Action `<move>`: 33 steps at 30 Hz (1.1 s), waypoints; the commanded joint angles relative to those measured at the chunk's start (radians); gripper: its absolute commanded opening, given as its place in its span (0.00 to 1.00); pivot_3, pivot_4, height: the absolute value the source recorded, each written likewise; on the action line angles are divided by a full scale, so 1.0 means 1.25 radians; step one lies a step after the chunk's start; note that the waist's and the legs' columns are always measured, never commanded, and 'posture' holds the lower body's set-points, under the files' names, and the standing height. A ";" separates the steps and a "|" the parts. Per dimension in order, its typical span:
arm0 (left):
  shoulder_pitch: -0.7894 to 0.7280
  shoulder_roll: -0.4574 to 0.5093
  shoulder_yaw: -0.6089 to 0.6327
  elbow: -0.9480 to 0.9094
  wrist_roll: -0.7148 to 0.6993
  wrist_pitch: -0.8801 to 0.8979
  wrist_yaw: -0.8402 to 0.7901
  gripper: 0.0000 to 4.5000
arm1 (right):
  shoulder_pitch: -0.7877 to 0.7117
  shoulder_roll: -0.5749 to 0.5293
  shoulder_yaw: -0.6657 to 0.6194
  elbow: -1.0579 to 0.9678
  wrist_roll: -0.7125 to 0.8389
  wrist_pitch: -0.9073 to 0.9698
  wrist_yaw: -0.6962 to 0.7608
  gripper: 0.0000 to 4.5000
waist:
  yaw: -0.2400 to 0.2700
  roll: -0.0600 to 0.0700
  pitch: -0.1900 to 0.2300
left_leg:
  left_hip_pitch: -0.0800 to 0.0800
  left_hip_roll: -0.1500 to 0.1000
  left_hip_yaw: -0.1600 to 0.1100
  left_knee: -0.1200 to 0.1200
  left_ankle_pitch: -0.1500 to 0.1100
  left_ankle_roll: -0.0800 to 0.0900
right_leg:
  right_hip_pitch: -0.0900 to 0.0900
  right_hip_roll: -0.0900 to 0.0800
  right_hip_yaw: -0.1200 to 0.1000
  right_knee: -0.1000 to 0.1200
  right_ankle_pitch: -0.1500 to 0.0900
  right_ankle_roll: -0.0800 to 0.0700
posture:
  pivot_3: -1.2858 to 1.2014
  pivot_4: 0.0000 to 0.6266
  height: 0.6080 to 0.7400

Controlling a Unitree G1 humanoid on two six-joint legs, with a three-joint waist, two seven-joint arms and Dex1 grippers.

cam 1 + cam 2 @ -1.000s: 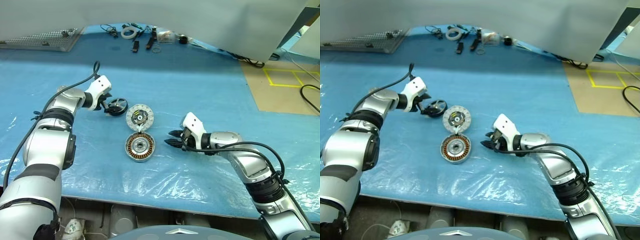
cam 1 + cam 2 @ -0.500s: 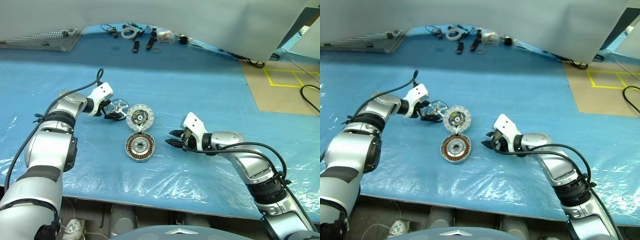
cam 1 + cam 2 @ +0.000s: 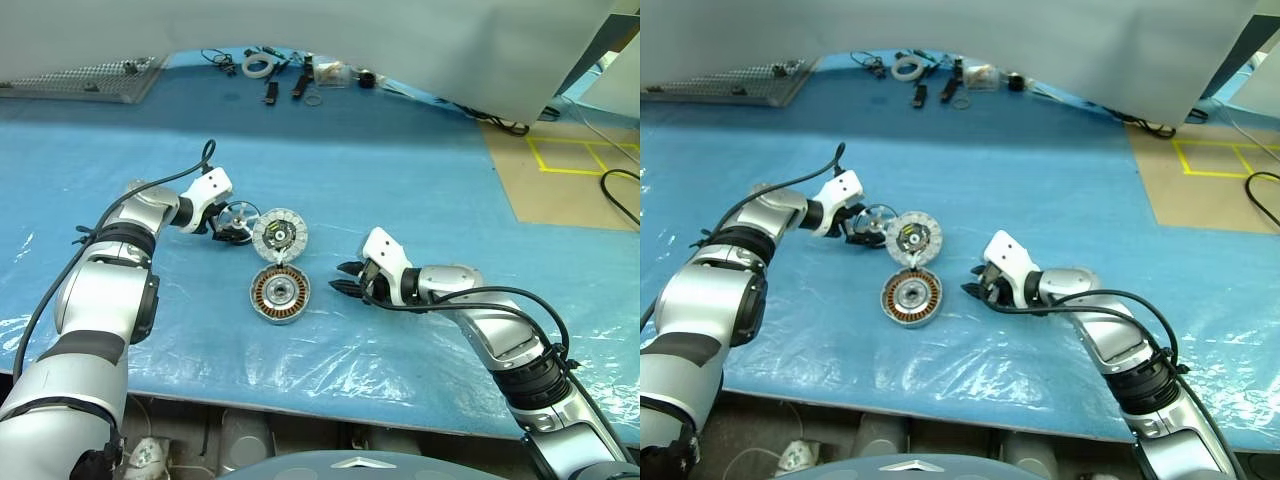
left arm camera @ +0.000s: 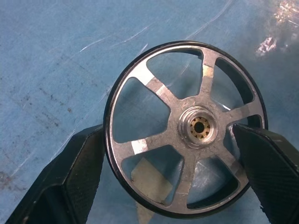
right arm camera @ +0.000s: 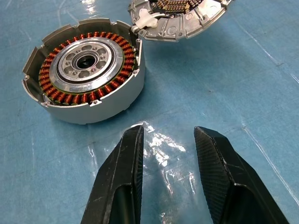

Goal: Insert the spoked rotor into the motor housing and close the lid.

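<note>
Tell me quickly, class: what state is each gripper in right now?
Left gripper: closed on the spoked rotor, jaws wide.
Right gripper: open, empty, near the motor housing.

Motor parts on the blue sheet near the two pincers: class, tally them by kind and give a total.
Spoked rotor: 1
Motor housing with copper windings: 1
Lid with segmented face: 1
Total: 3

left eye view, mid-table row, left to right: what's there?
Left gripper closed on the silver spoked rotor with black rim → round white-silver lid with dark-and-white radial segments → right gripper, open and empty. The silver-rimmed motor housing with copper windings sits below the lid, so left out.
</note>
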State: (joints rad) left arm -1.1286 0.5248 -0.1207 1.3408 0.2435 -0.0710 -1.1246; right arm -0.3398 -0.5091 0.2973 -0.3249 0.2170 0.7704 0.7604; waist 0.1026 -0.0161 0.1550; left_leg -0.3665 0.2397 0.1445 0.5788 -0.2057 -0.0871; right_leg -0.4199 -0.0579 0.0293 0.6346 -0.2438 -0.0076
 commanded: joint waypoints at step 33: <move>-0.127 0.044 -0.018 -0.016 0.021 -0.073 -0.104 1.00 | 0.002 0.019 0.017 0.015 -0.014 -0.045 -0.009 0.40 | -0.002 0.000 0.000 | -0.001 0.000 0.000 -0.003 0.000 0.000 | 0.002 0.000 0.000 -0.008 0.002 0.003 | 0.52 0.24 1.00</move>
State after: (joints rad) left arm -1.2561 0.5743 -0.1318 1.3281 0.2608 -0.1747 -1.2399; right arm -0.3379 -0.4875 0.3269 -0.2838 0.1971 0.7281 0.7552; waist 0.1000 -0.0159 0.1553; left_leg -0.3682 0.2396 0.1443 0.5749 -0.2058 -0.0871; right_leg -0.4179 -0.0578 0.0287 0.6242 -0.2416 -0.0043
